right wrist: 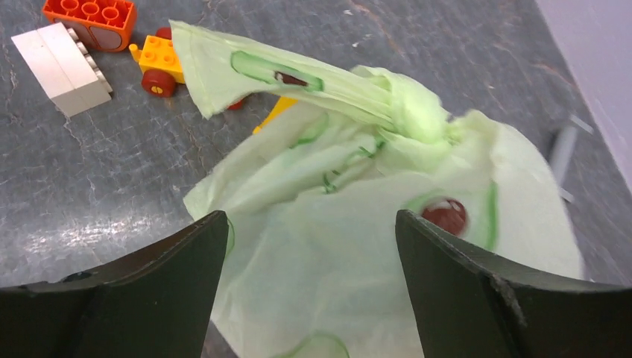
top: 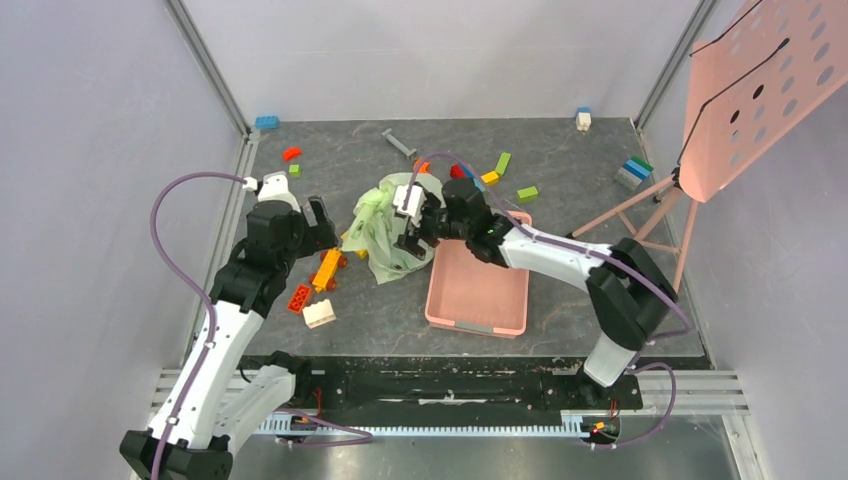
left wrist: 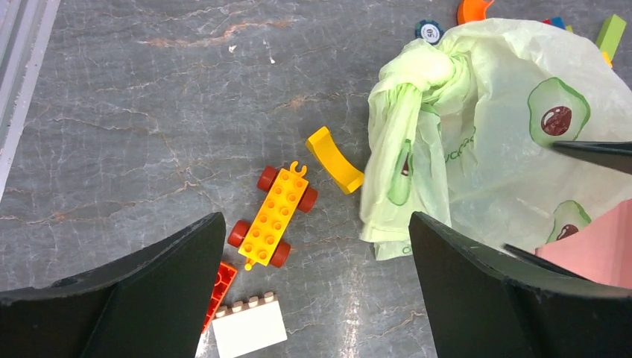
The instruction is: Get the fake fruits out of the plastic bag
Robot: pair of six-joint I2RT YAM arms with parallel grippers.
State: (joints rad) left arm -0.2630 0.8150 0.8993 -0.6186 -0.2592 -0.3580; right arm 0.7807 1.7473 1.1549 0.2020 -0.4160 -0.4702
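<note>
Pink basket (top: 478, 290): nearest you, on the table (top: 580, 190).
Left gripper (left wrist: 314, 218): fingers spread wide, empty, above the wheeled yellow block (left wrist: 277, 216).
Right gripper (right wrist: 309, 215): fingers apart, over the plastic bag (top: 385, 235).
Bag: knotted, between your grippers, touching the basket's left edge.

The plastic bag (top: 382, 238) lies mid-frame in the top view, the basket (top: 478, 326) at its lower right, the wheeled block cart (top: 326, 270) at its left.
</note>
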